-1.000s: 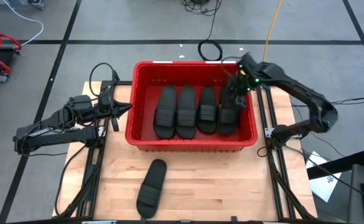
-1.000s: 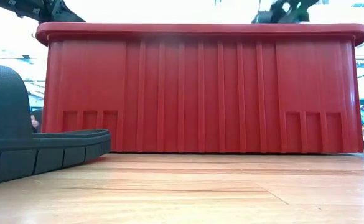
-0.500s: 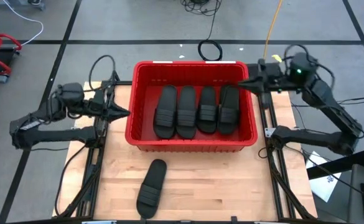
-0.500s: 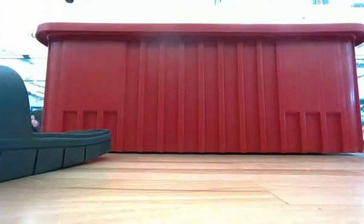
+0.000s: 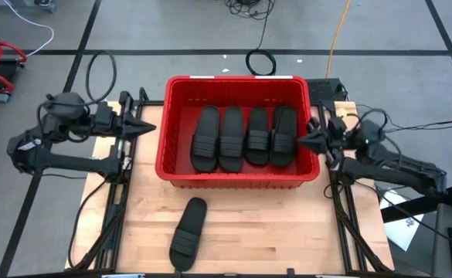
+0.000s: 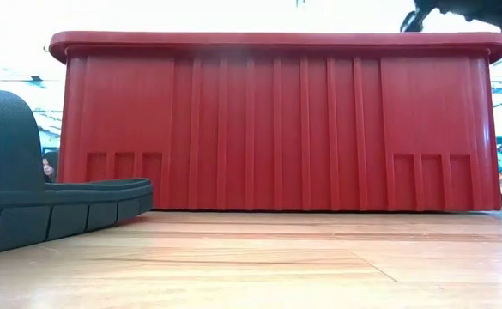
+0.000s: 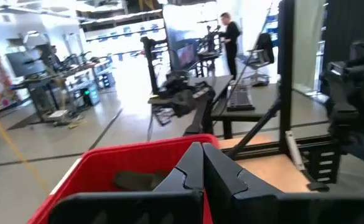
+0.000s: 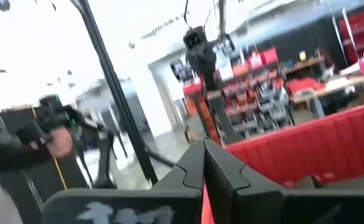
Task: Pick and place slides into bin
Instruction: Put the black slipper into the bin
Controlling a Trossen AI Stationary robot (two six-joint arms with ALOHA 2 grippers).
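Observation:
The red bin stands at the table's far middle with several black slides lying side by side on its floor. One more slide lies sole-down on the wooden table near the front edge; in the low view this slide fills the left. My left gripper is shut and empty, level, just left of the bin's left wall. My right gripper is shut and empty, level, at the bin's right rim.
Black frame rails run along both table sides beside the arms. A coiled cable lies on the floor behind the bin. Bare wood stretches in front of the bin, right of the loose slide. People show in the room beyond.
My right gripper has risen out of the bin's right end, where the rightmost slide stays, shut, and swung out to the bin's right rim, coming down toward the table's near side. My left gripper has drawn slightly away from the bin toward the table's left edge.

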